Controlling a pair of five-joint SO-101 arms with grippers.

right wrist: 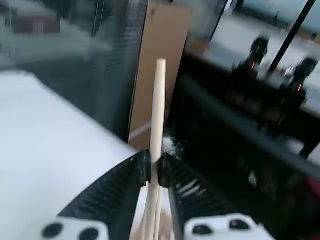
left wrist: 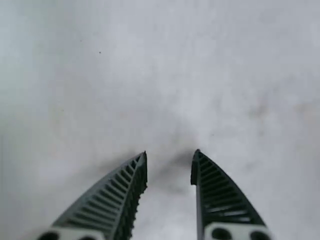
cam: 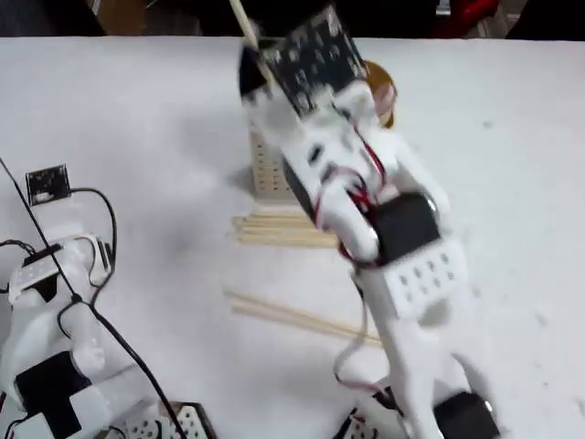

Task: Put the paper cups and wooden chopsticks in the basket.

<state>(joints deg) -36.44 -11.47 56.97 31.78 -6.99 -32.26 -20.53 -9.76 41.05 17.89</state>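
Note:
My right gripper (right wrist: 156,165) is shut on a wooden chopstick (right wrist: 158,105) that sticks up past the fingertips. In the high view this arm is raised over the table's far middle, and the held chopstick (cam: 247,32) tilts up above the white perforated basket (cam: 267,169). A bundle of chopsticks (cam: 279,229) lies flat just in front of the basket, and another pair (cam: 302,316) lies nearer the front. A brown paper cup (cam: 382,90) peeks out behind the arm. My left gripper (left wrist: 169,167) is open over bare white table with nothing between its fingers.
The left arm (cam: 46,302) sits at the front left corner with black cables trailing around it. The white table (cam: 137,119) stretches wide on both sides. Dark room clutter lies beyond the far edge.

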